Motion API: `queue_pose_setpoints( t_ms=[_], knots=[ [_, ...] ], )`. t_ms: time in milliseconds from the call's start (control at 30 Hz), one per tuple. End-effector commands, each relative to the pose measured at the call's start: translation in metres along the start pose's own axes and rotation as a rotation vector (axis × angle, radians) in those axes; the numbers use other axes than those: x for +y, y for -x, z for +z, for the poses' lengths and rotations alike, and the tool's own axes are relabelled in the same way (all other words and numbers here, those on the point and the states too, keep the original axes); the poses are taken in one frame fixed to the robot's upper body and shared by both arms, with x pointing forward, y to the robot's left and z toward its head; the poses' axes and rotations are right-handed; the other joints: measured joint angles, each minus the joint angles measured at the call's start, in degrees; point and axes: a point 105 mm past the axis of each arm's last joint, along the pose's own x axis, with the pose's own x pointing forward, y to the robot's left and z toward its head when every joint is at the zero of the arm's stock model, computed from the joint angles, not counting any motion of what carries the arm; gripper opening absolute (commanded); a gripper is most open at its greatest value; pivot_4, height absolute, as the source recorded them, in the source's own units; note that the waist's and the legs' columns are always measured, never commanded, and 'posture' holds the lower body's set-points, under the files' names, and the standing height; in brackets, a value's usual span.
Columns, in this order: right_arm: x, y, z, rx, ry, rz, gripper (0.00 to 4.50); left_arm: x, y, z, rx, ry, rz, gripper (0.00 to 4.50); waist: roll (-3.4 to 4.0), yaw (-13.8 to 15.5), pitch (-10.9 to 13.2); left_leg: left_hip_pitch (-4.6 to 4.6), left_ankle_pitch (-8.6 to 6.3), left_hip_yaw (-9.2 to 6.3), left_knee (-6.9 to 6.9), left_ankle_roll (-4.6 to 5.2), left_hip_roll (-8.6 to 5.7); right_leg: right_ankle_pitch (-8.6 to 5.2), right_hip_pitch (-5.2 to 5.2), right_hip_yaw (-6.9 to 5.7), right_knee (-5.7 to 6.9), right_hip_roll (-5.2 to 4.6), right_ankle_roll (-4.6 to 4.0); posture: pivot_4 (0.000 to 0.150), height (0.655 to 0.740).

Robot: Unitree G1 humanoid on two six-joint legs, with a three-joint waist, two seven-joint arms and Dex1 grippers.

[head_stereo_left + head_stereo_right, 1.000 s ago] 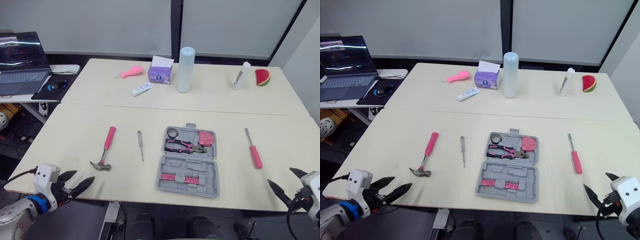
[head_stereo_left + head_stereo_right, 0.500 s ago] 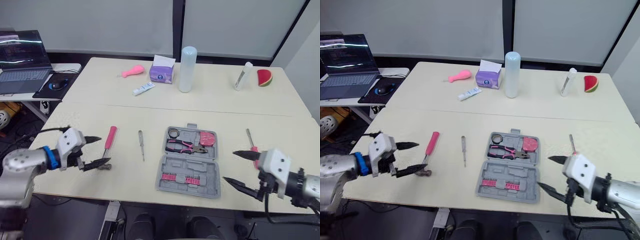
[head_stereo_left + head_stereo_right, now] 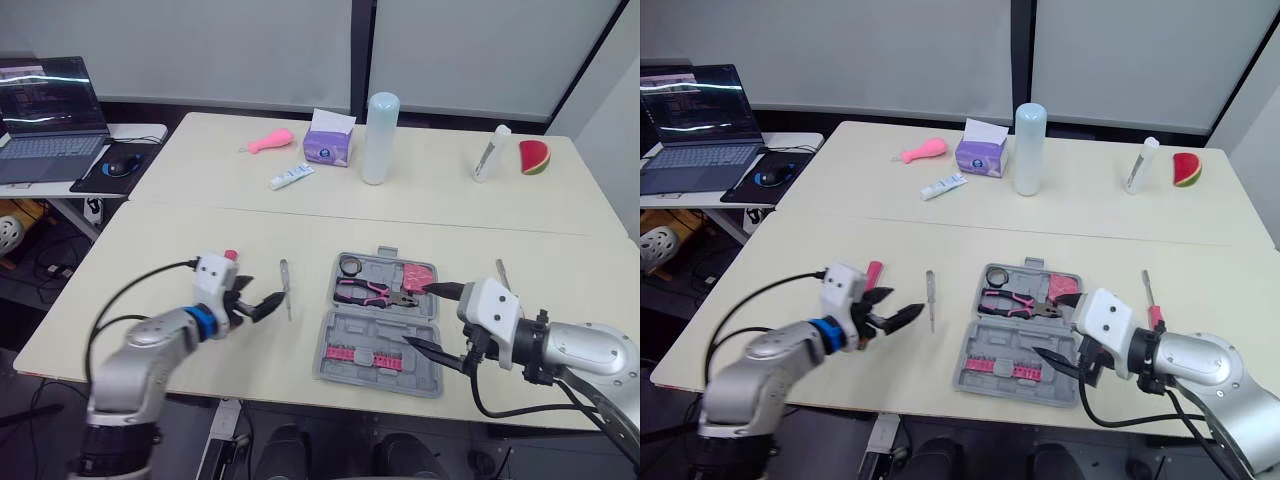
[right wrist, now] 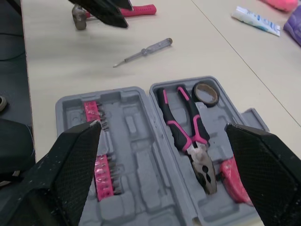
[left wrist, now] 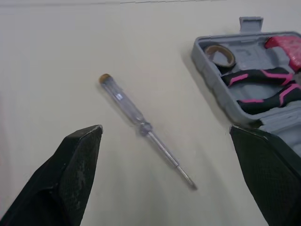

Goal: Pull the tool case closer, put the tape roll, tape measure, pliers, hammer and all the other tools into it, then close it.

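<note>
Left gripper point(image 3: 256, 303) moved right past the hammer point(image 3: 230, 256), jaws spread beside the slim screwdriver point(image 3: 285, 290), right gripper point(image 3: 417, 315) advanced left over the open tool case point(image 3: 352, 326), jaws spread, pliers point(image 3: 370, 291) and tape roll point(image 3: 347, 265) inside.

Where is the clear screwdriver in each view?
Left eye view: clear screwdriver left of the tool case.
Right eye view: screwdriver, same spot.
Left wrist view: screwdriver beside the case.
Right wrist view: screwdriver beyond the case.
Shared landmark: tape roll in the case.
</note>
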Motion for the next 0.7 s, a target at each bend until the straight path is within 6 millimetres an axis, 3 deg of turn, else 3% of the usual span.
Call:
queue_pose_setpoints(
  t_ms=[33,267,467,567,700],
  knots=[
    [0.002,-0.003,0.007,-0.026,0.009,0.022,4.48,0.003,-0.009,0.007,-0.012,-0.012,0.145,4.5,0.0,0.1,0.0,0.0,0.02,0.0,0.0,-0.03,0.01,0.0,0.0,0.0,-0.01,0.01,0.0,0.15,0.7161],
    [0.002,-0.013,0.016,-0.046,0.025,0.072,4.48,0.01,-0.047,-0.003,0.056,0.065,0.341,4.5,-0.04,0.4,0.0,-0.07,0.02,0.06,0.26,-0.05,-0.01,0.0,0.03,0.0,0.02,0.01,0.0,0.15,0.7161],
    [0.003,-0.013,0.018,-0.042,0.027,0.095,4.48,0.008,-0.064,-0.013,0.113,0.06,0.358,4.5,-0.04,0.8,0.0,-0.19,0.03,0.06,0.42,-0.06,-0.01,0.0,0.02,-0.05,0.01,-0.01,0.0,0.15,0.7161],
    [0.002,-0.012,0.018,-0.037,0.026,0.098,4.5,-0.002,-0.071,-0.017,0.133,0.057,0.324,3.95,-0.01,0.9,0.0,-0.19,0.03,0.07,0.42,-0.06,-0.01,0.0,0.03,-0.06,0.01,-0.01,0.0,0.15,0.7161],
    [0.002,-0.01,0.02,-0.035,0.018,0.101,4.5,-0.01,-0.073,-0.021,0.15,0.061,0.305,2.78,-0.01,1.0,0.0,-0.19,0.03,0.08,0.43,-0.07,-0.04,0.0,0.04,-0.06,0.01,-0.04,0.0,0.15,0.7161]
  ],
)
